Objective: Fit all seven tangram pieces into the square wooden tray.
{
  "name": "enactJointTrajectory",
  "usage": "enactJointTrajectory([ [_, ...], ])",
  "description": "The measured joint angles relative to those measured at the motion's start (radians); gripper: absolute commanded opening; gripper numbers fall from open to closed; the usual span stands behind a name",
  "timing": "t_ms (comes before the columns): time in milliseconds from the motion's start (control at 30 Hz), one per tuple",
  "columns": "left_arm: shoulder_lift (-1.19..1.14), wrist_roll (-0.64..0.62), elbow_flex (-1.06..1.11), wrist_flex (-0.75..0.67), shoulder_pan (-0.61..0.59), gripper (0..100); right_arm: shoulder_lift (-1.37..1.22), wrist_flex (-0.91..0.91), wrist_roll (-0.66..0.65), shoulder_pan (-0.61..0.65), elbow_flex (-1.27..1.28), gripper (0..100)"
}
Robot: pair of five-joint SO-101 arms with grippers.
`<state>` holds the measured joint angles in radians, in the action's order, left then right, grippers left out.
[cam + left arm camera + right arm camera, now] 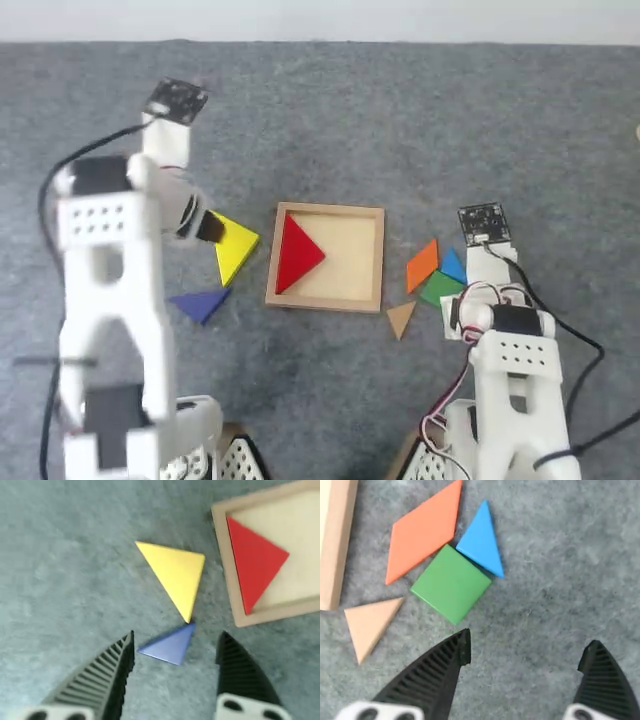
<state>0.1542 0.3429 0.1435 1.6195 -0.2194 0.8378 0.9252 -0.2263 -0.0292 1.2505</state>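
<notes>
We show the square wooden tray point(325, 302) at the middle of the grey desk point(330, 120), with one piece seated. The red triangle point(295, 254) lies flat on the tray floor, its long edge along one wall and its apex towards the centre. We judge that this placement leaves the rest of the floor open for the other pieces.

Six pieces lie outside the tray in two groups, one on each side, which we take to put each group within reach of its own arm.

On the left arm's side are the yellow triangle point(236, 250) and the dark blue triangle point(203, 302), their tips meeting or nearly so. The left claw point(177, 633) hangs above the dark blue triangle, jaws apart and empty, still too high up for a pick.

On the right arm's side, the orange parallelogram point(423, 264), the light blue triangle point(454, 266) and the green square point(438, 290) lie close together. The tan triangle point(400, 318) lies a little apart, nearer the tray. The right claw point(530, 636) hovers beside the green square over bare desk, jaws wide apart and empty.

We judge the task to be at an early stage.
</notes>
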Motion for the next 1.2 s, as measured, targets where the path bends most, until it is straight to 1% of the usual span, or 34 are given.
enactJointTrajectory([
  [100,-0.112,-0.074,-0.009,-0.009,0.026,29,0.000,-0.046,-0.002,0.000,0.037,35.1],
  [200,-0.184,-0.161,-0.009,-0.057,0.049,29,0.000,-0.057,-0.003,0.000,0.046,35.1],
  [333,-0.265,-0.259,-0.009,-0.129,0.051,29,0.020,-0.060,0.002,0.000,0.046,35.1],
  [467,-0.348,-0.321,-0.009,-0.180,0.051,29,0.141,-0.025,0.029,-0.002,0.058,35.1],
  [600,-0.420,-0.356,-0.009,-0.201,0.051,29,0.334,-0.003,0.031,-0.061,0.141,35.1],
  [800,-0.460,-0.431,-0.009,-0.218,0.051,29,0.575,0.061,0.031,-0.068,0.196,35.1],
  [1000,-0.471,-0.559,0.002,-0.278,0.051,29,0.605,0.068,0.031,-0.075,0.199,35.1],
  [1200,-0.471,-0.621,0.041,-0.321,0.077,29,0.606,0.068,0.031,-0.072,0.201,35.1],
])
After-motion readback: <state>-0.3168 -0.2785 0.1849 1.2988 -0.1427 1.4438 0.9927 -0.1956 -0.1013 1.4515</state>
